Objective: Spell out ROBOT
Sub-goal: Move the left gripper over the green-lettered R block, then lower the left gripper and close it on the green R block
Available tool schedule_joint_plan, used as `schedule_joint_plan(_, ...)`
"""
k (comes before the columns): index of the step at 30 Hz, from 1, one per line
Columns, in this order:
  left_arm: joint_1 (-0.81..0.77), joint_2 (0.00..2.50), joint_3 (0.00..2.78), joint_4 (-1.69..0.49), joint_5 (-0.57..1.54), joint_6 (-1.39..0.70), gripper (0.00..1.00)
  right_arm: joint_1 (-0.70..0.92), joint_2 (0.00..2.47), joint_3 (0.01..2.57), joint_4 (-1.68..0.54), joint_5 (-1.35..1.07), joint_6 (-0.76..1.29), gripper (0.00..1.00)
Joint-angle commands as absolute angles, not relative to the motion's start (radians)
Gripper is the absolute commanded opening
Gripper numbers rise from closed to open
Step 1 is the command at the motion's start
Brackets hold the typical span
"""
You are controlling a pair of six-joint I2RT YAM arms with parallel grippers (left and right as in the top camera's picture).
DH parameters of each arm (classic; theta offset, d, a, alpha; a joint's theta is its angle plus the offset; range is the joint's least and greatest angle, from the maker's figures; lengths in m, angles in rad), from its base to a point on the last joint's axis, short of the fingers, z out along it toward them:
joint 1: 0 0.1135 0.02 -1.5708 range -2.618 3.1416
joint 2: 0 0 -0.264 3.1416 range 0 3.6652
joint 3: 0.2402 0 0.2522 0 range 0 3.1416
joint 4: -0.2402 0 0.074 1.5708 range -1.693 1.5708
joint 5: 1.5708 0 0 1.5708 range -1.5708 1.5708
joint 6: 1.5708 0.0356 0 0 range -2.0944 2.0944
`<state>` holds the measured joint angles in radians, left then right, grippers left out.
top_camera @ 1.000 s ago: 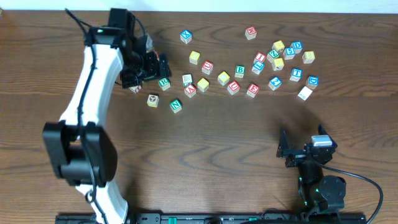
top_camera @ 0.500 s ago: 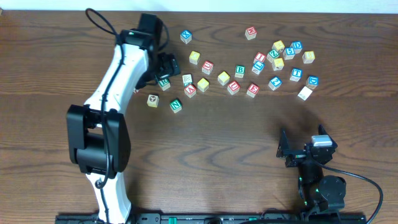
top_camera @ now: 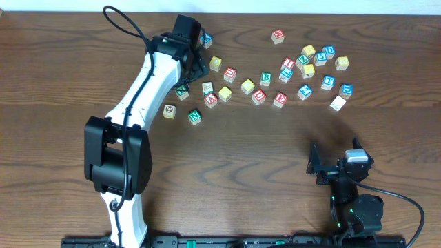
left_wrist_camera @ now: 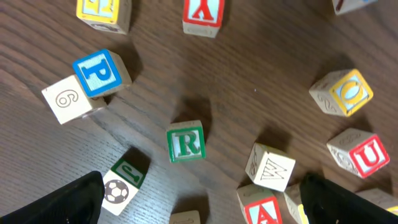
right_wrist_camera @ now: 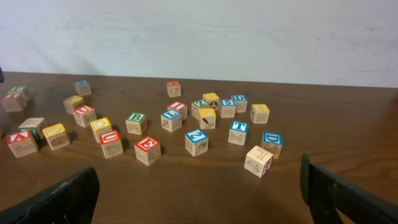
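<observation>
The left gripper (left_wrist_camera: pixel 202 200) hangs with its fingers spread wide and nothing between them. It is held over the green-framed wooden R cube (left_wrist_camera: pixel 185 142), which lies letter-up on the table, apart from its neighbours. The step in hand is judged to be the pick of this first letter.

The jaws are best centred on the cube and squared to its slightly turned sides before being lowered. That way the football-picture cube (left_wrist_camera: pixel 115 190) and the pale W cube (left_wrist_camera: pixel 270 167) close by are not nudged.

The green-framed B cube (top_camera: pixel 265 78) and the blue-framed T cube (top_camera: pixel 329 82) lie further right in the scatter. The right gripper (right_wrist_camera: pixel 199 199) is parked raised over the right side of the table, with its fingers wide apart and empty.

The surface is a dark brown wood-grain table (top_camera: pixel 248 158), and a plain whitish wall (right_wrist_camera: pixel 199 37) is seen behind it.
</observation>
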<state>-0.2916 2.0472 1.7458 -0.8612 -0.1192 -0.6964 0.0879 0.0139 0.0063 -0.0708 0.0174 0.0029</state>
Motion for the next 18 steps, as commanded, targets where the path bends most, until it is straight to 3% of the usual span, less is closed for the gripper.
schedule_joint_plan(1, -0.284, 2.079, 1.748, -0.854, -0.15, -0.74, 0.98, 0.082, 0.012, 0.005, -0.075, 0.012, -0.008, 0.99)
schedule_joint_plan(18, -0.284, 2.239, 1.745, -0.78, -0.15, -0.747, 0.98, 0.082, 0.012, 0.005, -0.075, 0.012, -0.008, 0.99)
